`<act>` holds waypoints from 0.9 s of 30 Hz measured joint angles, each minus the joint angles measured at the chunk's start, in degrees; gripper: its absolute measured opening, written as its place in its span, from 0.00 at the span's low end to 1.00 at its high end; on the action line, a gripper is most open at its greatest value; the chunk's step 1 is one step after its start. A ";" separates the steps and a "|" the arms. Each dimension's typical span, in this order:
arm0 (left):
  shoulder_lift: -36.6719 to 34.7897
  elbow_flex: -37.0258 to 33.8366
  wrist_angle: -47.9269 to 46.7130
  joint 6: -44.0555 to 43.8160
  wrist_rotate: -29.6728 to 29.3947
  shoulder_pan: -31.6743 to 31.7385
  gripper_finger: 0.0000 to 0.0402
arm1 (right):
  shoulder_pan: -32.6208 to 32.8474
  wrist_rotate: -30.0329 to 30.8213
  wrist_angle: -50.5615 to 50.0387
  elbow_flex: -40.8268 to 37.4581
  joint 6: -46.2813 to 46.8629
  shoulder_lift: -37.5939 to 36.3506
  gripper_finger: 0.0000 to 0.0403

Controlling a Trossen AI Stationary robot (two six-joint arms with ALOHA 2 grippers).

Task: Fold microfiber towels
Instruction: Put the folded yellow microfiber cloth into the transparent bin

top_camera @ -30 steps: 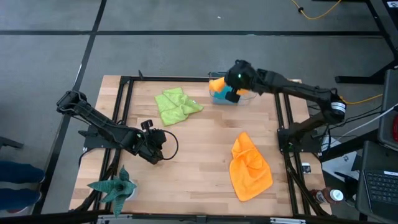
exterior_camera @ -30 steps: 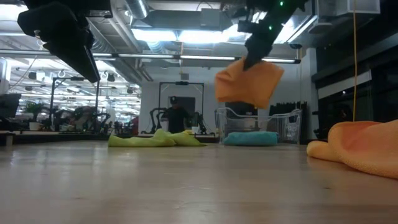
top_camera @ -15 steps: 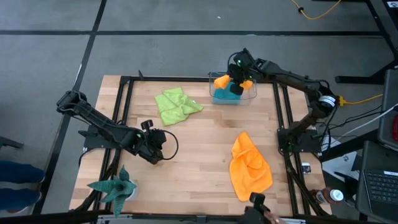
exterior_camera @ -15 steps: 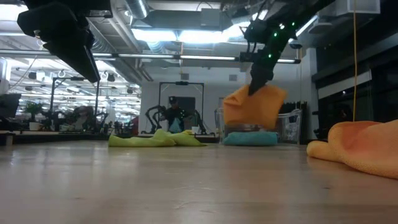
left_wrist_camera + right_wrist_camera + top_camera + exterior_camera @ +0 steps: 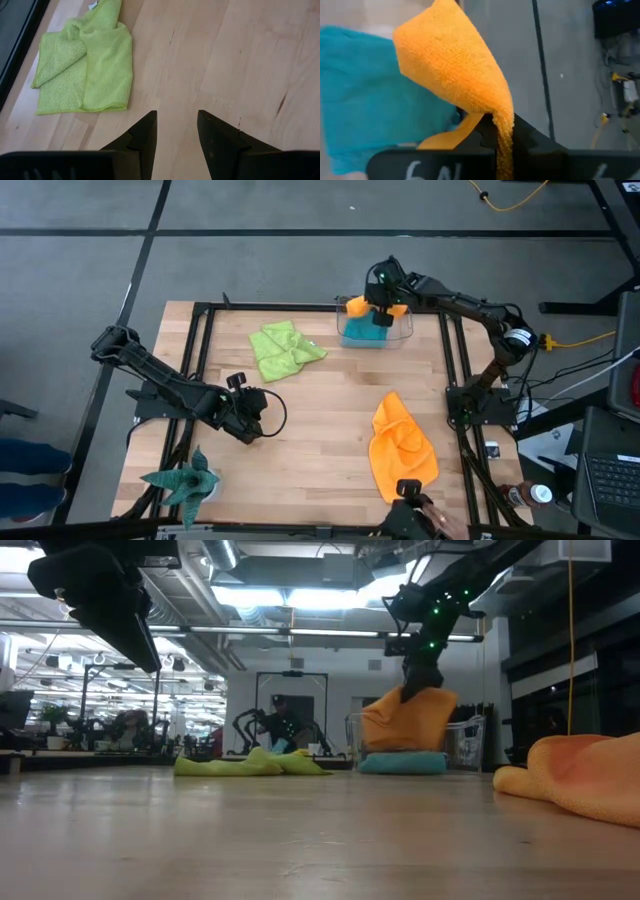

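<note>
My right gripper [image 5: 380, 308] hangs over a clear bin [image 5: 345, 338] at the table's far edge, shut on a folded orange microfiber towel [image 5: 408, 720]. Under that towel, a teal towel [image 5: 365, 115] lies in the bin. A lime green towel [image 5: 285, 348], loosely folded, lies flat at the far left of the table's middle. A second orange towel [image 5: 402, 448] lies crumpled near the right front. My left gripper [image 5: 177, 117] hovers open above bare wood at the left, touching nothing. My right gripper pinches the folded orange towel's upper edge [image 5: 503, 122] between its two fingers, several layers together. The fingers come slanting down from above. The towel hangs below the fingers [image 5: 418, 680], and its lower edge [image 5: 400, 747] reaches the teal towel in the bin.
A dark green spiky plant figure [image 5: 185, 478] stands at the near left corner. A black frame [image 5: 205, 310] runs around the table. A person's hand [image 5: 425, 510] with a dark object shows at the near edge. Bare wood lies open in the table's middle.
My right gripper has moved toward the table's far edge and down, rolling a little, still shut on the orange towel. The towel has sunk from hanging well above the bin until its lower edge reaches the teal towel.
</note>
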 joint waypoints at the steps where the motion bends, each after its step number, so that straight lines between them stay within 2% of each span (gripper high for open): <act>1: 0.00 0.00 0.02 0.02 0.00 0.00 0.33 | -0.04 0.59 0.09 0.00 -0.63 0.00 0.04; 5: 0.00 0.00 0.00 0.02 0.00 0.00 0.33 | 0.02 3.89 0.32 0.00 -4.34 0.00 0.04; 11: 0.00 0.00 0.02 0.02 0.00 0.00 0.33 | 0.02 1.48 0.21 0.02 -5.50 0.00 0.05; 14: 0.00 0.00 0.02 -0.04 0.00 0.00 0.33 | 0.02 1.14 -0.14 0.02 -5.50 0.00 0.09; 18: 0.00 0.00 0.02 -0.07 0.01 0.00 0.33 | 0.04 0.41 -2.27 0.04 -2.83 0.00 0.20; 22: 0.00 0.00 0.02 -0.12 0.02 0.02 0.33 | 0.71 -6.14 -6.88 0.07 0.65 0.00 0.30; 27: 0.00 0.00 0.02 -0.20 0.02 0.02 0.33 | 3.08 -13.43 -10.30 0.07 5.65 0.00 0.34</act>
